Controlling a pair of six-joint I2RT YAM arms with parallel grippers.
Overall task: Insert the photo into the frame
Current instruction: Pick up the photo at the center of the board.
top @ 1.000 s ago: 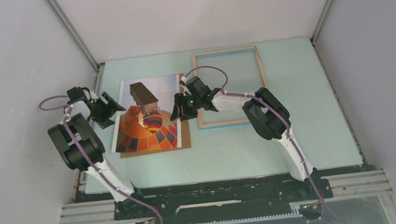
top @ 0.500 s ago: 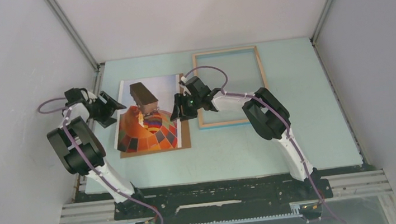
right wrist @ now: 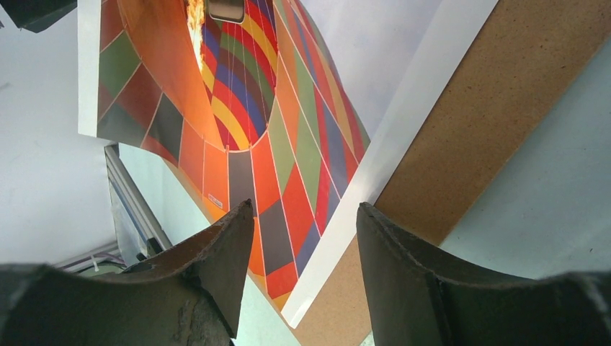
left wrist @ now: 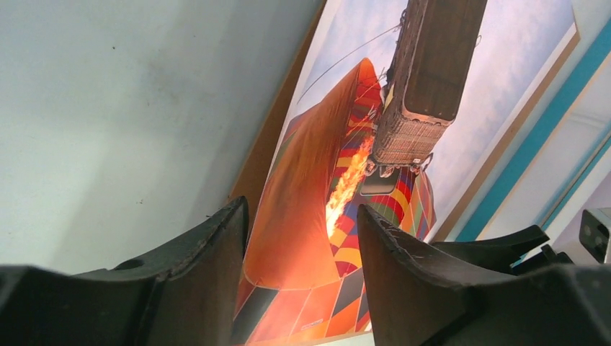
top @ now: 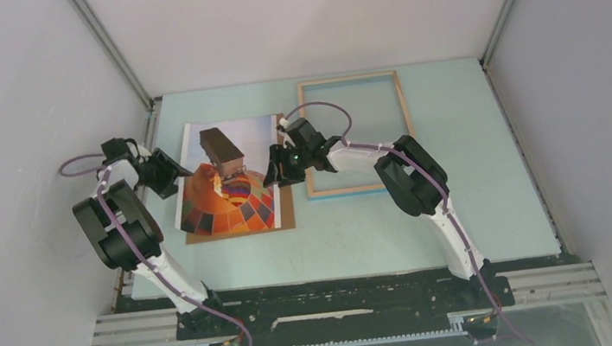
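The photo [top: 231, 194], an orange-red balloon with a dark basket, lies face up on the brown backing board [top: 287, 220] left of centre. To its right lies the frame [top: 348, 79], a light wood rim on the table. My left gripper [top: 170, 173] is at the photo's left edge. In the left wrist view its jaws [left wrist: 301, 209] stand apart with the photo [left wrist: 324, 144] showing between them. My right gripper [top: 278, 169] is open at the photo's right edge. The white-bordered corner of the photo [right wrist: 288, 144] and the board [right wrist: 475, 122] show between its fingers.
The frame's turquoise strip [left wrist: 537, 133] runs along the photo's far side in the left wrist view. The enclosure's left wall and rail [top: 149, 121] stand just behind the left gripper. Pale green table [top: 480, 205] extends right of the frame and toward the arm bases.
My left gripper is still at the photo's left edge and its jaws have narrowed. The photo's lower left corner has shifted slightly right. The right arm has not moved.
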